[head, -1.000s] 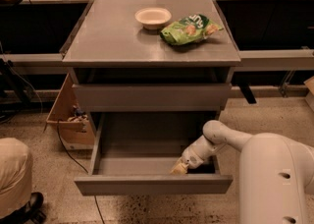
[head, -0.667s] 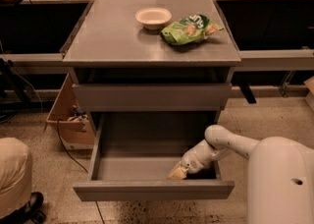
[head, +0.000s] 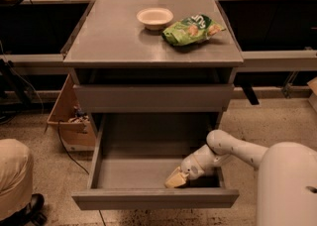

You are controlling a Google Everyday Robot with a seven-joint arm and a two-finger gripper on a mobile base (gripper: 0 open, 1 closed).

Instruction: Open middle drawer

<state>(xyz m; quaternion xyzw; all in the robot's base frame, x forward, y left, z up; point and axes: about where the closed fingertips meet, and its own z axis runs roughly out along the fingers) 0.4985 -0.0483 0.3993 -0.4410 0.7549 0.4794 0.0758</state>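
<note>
Middle drawer (head: 153, 198) stands well out, pull looks near done. Gripper (head: 177, 178) inside at 5 o'clock, behind front panel; grip state can't tell. Next: lift out clear.

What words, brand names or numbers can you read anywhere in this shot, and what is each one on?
Nothing can be quoted.
Green snack bag on the cabinet top: pale print, too blurred to read.
White bowl beside it: no text.
Cardboard box on the floor: nothing legible.
Gripper, down inside the open drawer near its front panel: no legible marking.
</note>
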